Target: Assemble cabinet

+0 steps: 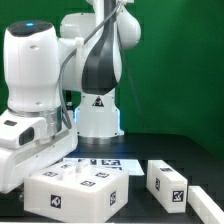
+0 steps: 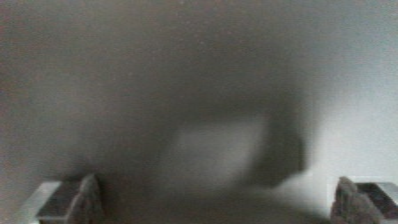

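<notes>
Gripper [image 2: 219,203] fingers [image 2: 68,200] stand wide apart, nothing between them. The rest of the wrist view is blurred. Large cabinet block [image 1: 75,190] lies near the marker board [image 1: 100,162], smaller block [image 1: 168,181] apart.

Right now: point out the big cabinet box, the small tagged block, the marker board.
big cabinet box [image 1: 75,186]: exterior view, top face.
small tagged block [image 1: 167,184]: exterior view, front face, on its tag.
marker board [image 1: 100,165]: exterior view, strip showing behind the box.

Black table [image 1: 190,158] carries marker board [image 1: 103,163], cabinet blocks [image 1: 75,190].
</notes>
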`<state>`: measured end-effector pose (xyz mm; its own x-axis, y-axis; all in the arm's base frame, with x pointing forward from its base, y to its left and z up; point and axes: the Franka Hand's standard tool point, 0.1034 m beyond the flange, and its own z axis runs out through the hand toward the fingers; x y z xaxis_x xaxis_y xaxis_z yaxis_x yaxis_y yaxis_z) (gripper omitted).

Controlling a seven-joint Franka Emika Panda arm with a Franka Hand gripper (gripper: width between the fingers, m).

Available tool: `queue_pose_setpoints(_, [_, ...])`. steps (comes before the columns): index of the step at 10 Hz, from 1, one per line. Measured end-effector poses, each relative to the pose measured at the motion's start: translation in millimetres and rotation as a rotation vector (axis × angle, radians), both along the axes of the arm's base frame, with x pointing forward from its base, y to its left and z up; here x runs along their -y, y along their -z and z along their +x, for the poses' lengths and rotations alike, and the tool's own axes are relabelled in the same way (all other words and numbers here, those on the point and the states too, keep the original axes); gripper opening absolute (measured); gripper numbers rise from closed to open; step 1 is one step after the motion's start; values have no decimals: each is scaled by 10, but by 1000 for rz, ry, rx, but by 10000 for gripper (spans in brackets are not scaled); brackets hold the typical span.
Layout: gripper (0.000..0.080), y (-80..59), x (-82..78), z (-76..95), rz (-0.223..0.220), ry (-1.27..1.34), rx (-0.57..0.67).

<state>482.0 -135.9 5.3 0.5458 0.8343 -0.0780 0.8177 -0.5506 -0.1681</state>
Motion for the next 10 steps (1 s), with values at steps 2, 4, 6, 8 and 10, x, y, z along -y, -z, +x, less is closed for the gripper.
queue_pose_setpoints(2, [366,0,9,-2,0,-1,0])
queue_pose_setpoints(4, [96,0,22,-6,-1,1,0])
queue_pose_setpoints(6, [21,-1,38,-10,-1,-1,0])
queue_pose_setpoints(8, [7,-25,60,-24,1,3,-7])
queue_pose_setpoints(10, [2,-199,110,-40,7,14,-24])
